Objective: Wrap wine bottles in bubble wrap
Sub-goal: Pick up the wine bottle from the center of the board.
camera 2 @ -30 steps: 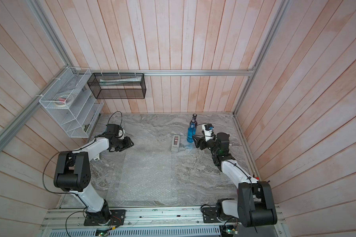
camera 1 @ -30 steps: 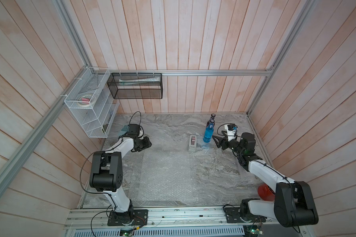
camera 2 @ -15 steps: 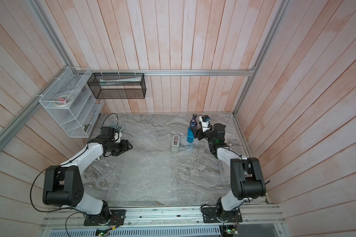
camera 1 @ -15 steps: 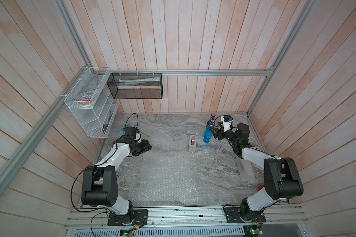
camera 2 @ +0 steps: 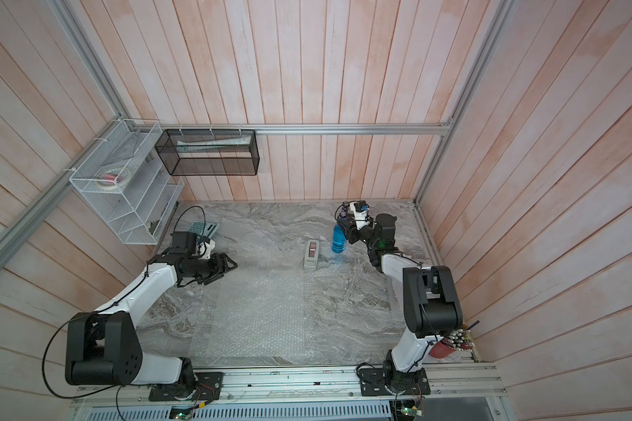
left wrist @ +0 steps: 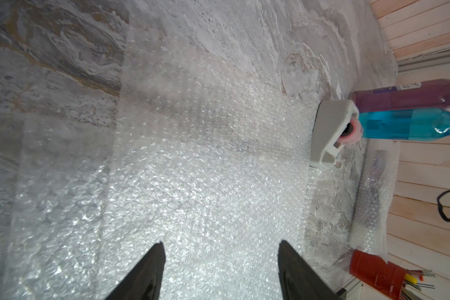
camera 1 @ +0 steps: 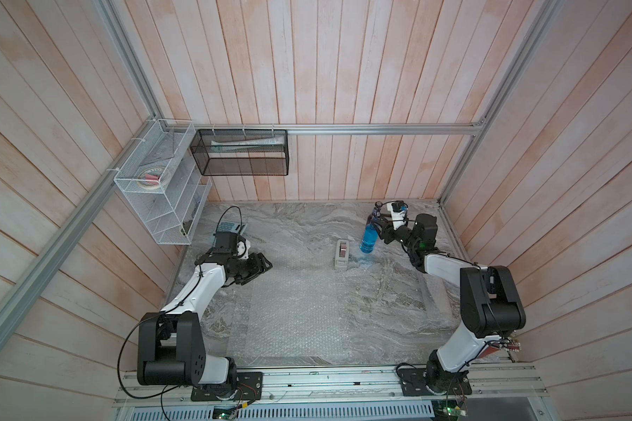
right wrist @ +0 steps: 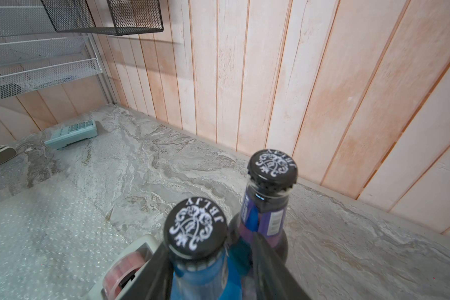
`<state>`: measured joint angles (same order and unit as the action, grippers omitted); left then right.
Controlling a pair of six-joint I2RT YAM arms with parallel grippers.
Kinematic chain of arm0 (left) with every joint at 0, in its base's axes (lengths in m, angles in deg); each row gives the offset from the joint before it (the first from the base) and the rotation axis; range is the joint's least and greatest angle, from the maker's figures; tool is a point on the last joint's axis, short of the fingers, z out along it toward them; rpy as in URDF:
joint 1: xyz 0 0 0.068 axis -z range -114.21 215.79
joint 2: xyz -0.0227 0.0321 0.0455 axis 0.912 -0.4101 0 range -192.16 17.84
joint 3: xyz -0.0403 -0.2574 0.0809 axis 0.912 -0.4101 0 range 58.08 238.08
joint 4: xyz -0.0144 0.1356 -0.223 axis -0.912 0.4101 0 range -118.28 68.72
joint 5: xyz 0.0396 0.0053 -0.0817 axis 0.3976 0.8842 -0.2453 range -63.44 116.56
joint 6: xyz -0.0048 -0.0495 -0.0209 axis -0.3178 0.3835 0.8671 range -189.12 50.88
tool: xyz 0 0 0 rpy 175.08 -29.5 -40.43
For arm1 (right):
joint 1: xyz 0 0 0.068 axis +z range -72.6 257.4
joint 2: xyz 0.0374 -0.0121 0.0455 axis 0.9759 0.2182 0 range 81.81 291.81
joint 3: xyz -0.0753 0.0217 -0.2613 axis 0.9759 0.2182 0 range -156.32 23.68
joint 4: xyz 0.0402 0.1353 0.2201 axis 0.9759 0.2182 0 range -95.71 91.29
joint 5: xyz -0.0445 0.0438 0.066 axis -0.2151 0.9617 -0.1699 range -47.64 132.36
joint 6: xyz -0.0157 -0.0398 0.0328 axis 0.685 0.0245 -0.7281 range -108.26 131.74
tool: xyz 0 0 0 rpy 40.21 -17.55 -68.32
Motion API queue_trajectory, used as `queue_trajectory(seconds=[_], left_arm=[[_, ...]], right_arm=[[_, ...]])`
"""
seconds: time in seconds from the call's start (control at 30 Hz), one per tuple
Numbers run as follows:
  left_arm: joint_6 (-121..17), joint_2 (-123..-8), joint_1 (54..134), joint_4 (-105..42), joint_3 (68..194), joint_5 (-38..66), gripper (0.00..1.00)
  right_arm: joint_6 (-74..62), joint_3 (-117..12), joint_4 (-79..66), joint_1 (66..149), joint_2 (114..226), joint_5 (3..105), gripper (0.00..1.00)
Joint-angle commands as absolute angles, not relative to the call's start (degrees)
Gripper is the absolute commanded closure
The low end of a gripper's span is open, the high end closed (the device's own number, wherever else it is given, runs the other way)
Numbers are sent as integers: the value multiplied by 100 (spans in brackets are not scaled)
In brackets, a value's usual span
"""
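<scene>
A bright blue wine bottle point(camera 1: 368, 237) point(camera 2: 338, 238) stands upright at the back right, with a purple wine bottle point(right wrist: 266, 215) close behind it. My right gripper point(camera 1: 380, 227) point(right wrist: 209, 249) has one finger on each side of the blue bottle's point(right wrist: 200, 272) neck, just under the dark cap; whether they press on it does not show. My left gripper point(camera 1: 265, 268) point(left wrist: 221, 242) stands open over the far left corner of the flat bubble wrap point(camera 1: 292, 310) point(left wrist: 192, 168), with nothing between its fingers. A rolled tube of bubble wrap point(left wrist: 374, 194) lies by the right wall.
A grey tape dispenser point(camera 1: 341, 254) point(left wrist: 330, 132) sits at the sheet's far edge, just left of the blue bottle. A teal calculator point(camera 1: 230, 227) lies at the back left, under a white wire rack point(camera 1: 161, 197). A red cup point(left wrist: 374, 270) of tools stands front right.
My right gripper has moved back onto the blue bottle's neck, its jaws narrowing. The left arm has raised its elbow while its gripper rose over the sheet's corner and spread wider.
</scene>
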<state>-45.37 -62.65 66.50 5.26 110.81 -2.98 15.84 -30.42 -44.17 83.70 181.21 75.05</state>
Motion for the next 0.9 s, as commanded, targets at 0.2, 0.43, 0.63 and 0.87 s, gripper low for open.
queue_trajectory(seconds=[0.2,0.43,0.63,0.87], left_arm=[[-4234,-5635,6631,280,10844,-968,15],[-4124,-5451,6596,229,10906,-1274,10],[-4149,-5352,6510,328,11037,-1352,5],[-4290,-5296,6391,500,11088,-1360,1]], right_arm=[[1648,-3266,-4658,8407,18320,7718,65],[1772,-3046,-4655,8412,17782,7838,83],[2022,-2831,-3998,8408,16837,7888,85],[2270,-2344,-2790,8746,15491,8118,86]])
